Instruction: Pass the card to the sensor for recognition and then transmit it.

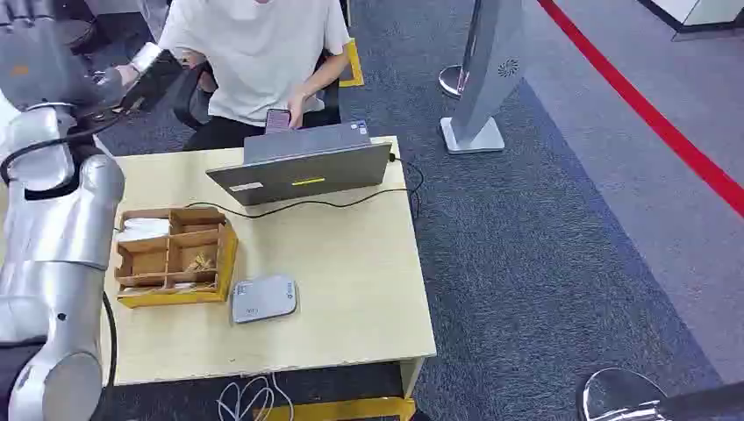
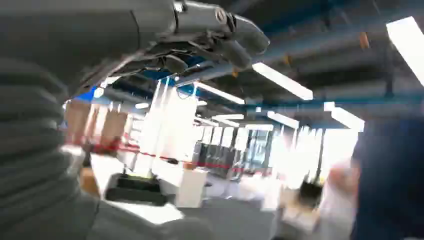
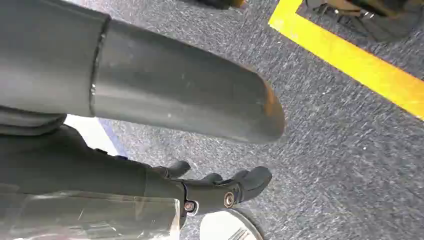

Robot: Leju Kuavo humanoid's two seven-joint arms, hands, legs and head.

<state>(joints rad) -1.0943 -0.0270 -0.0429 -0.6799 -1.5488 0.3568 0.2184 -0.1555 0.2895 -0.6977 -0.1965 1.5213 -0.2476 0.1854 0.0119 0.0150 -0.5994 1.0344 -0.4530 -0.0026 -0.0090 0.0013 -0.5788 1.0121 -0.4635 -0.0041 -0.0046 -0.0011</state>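
Head view: left arm [image 1: 61, 219] is raised along the table's left edge, left hand [image 1: 35, 61] up at the far-left corner, level with the seated person [image 1: 254, 53]. From here I can't tell if it holds anything. Left wrist view shows its fingers [image 2: 220, 40] stretched out against the ceiling lights with nothing visibly between them, but the frame is motion-blurred — card not made out, so the hand's state stays a cannot-tell.

On the table [image 1: 351, 289]: grey sensor pad [image 1: 263, 299] near the front edge, just beside the yellow-and-wood organiser tray [image 1: 175, 256] on the left side. Tray compartments hold small items, one with white paper; contents too small to read. Open laptop [image 1: 303, 167] sits at the far edge, lid back toward the robot, with a black cable [image 1: 351, 200] trailing in front of it across to the right edge. The person behind it has a hand on a phone [image 1: 278, 119].

Off the table: a grey stand with its base [image 1: 478, 88] on the carpet past the far-right corner, and a red floor line [image 1: 649, 110] beyond that. White cables [image 1: 250, 399] hang below the front edge.

Right wrist view: right hand [image 3: 215, 187] hangs over carpet and a yellow floor stripe [image 3: 350, 60], fingers nearly straight, nothing in them — thumb [image 3: 185, 95] blocks much of the frame.
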